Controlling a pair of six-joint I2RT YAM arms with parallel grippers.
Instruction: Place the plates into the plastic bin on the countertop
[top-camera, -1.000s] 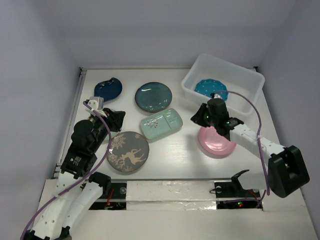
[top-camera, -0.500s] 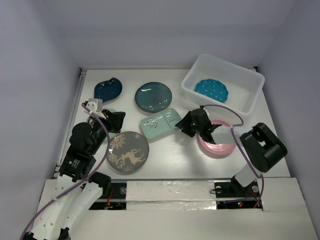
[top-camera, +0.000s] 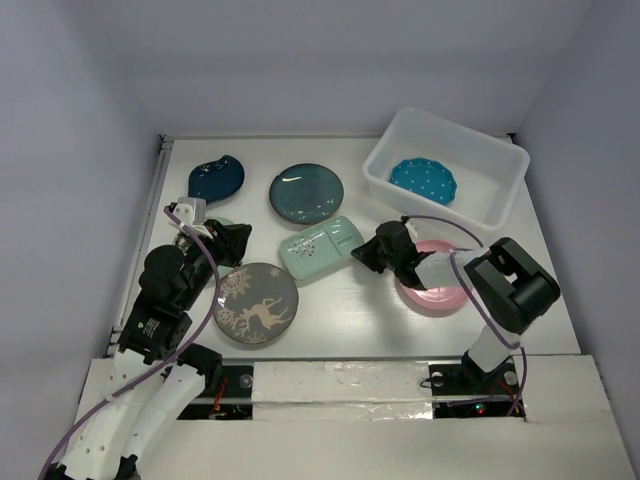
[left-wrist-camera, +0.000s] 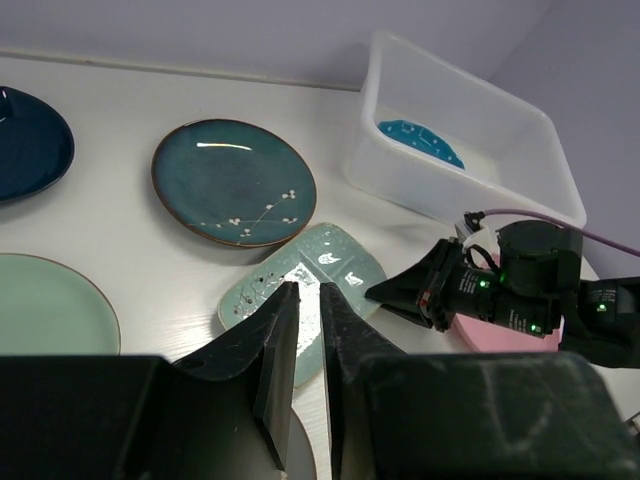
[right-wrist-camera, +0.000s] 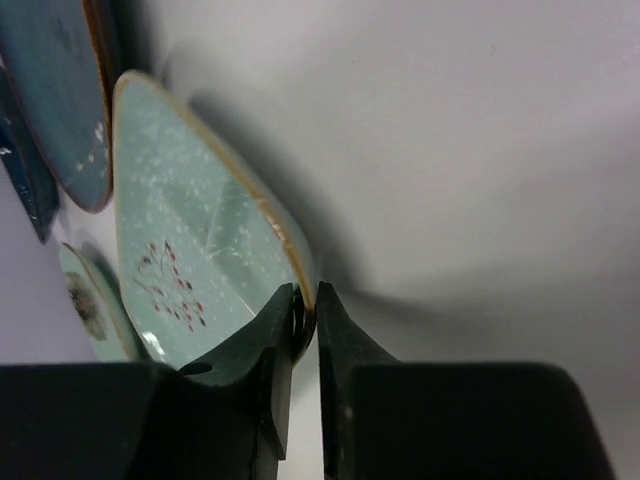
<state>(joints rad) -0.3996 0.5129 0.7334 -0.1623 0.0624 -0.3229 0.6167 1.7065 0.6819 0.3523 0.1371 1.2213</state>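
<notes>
White counter (top-camera: 330, 310), grey walls behind. Seven dishes in all. One blue plate (top-camera: 422, 180) lies in the bin (top-camera: 466, 130) at the far right corner. Six sit on the counter: navy dish (top-camera: 217, 177), teal plate (top-camera: 306, 192), tray (top-camera: 318, 248), deer plate (top-camera: 255, 302), pink plate (top-camera: 440, 290) and green plate (left-wrist-camera: 45, 300).

The right claw (right-wrist-camera: 303, 305) pinches the tray's right rim, its arm lying across the pink plate. The left claw (left-wrist-camera: 305, 300) is nearly closed and empty, above the green plate, which that arm mostly hides from the top view.
</notes>
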